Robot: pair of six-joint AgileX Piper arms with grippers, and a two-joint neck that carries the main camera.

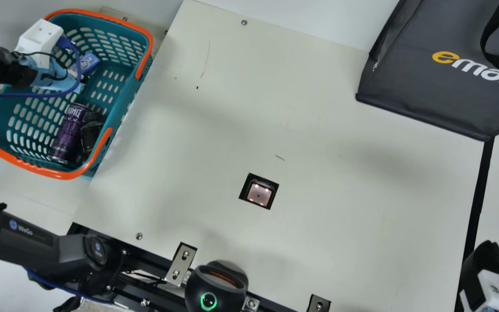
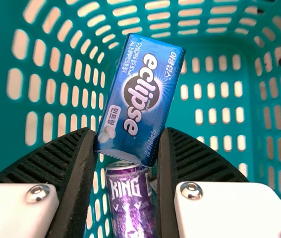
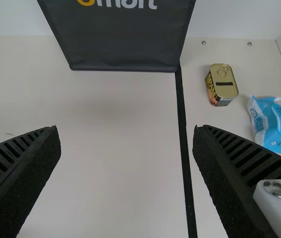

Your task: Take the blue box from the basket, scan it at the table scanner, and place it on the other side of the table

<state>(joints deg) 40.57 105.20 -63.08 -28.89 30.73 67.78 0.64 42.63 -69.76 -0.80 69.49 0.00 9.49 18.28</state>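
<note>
In the main view my left gripper point(image 1: 40, 42) reaches into the teal basket point(image 1: 124, 93), beside the blue box point(image 1: 86, 63). Seen from the left wrist, the blue box point(image 2: 142, 96) has its lower end held between the ribbed fingers of the left gripper point(image 2: 126, 141), its printed face toward the camera and its body tilted. The scanner window point(image 1: 259, 193) is lit in the table's middle. At the main view's lower right is my right gripper point(image 1: 487, 264); in the right wrist view the right gripper point(image 3: 126, 133) stands open with nothing between its fingers.
A purple can point(image 1: 68, 132) and a dark jar point(image 1: 91, 134) lie in the basket. A dark bag point(image 1: 431, 95) stands at the back right. Beyond the black strip point(image 1: 477, 203) are a tin point(image 3: 222, 84) and a blue-white packet point(image 3: 274, 125). A black device point(image 1: 215, 288) sits at the front edge.
</note>
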